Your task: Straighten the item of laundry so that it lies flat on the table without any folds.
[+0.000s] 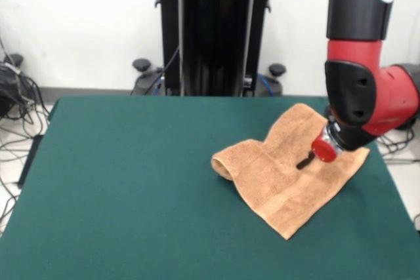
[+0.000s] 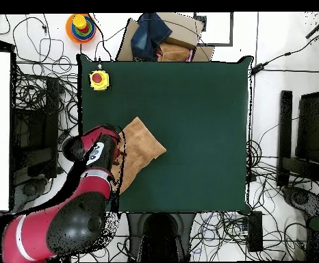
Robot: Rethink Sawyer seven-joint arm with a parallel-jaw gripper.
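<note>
One desk, one arm, one cloth — listed from biggest down.
Desk [image 1: 131, 181]: dark green felt-like top, far larger than the cloth; most of it bare in the front view.
Arm [image 1: 367, 90]: red and black, coming down over the desk's 3 o'clock side in the front view, its wrist hanging above the cloth.
Towel [image 1: 275, 181]: light orange-tan terry, lying toward 3 o'clock of the desk's middle in the front view; in the overhead view it sits at the desk's 9 o'clock edge. Not flat: the 9 o'clock end is rolled over on itself, and a crease runs across the middle.
Handling: probably soft, light and limp, likely to drag and bunch on felt rather than slide; best taken at the folded-over edge or a free corner, then drawn outward.
Tool [image 1: 306, 160]: small dark tip below the red wrist, low over the towel's middle; whether it is spread, pressed together or pinching cloth, I cannot tell.
</note>
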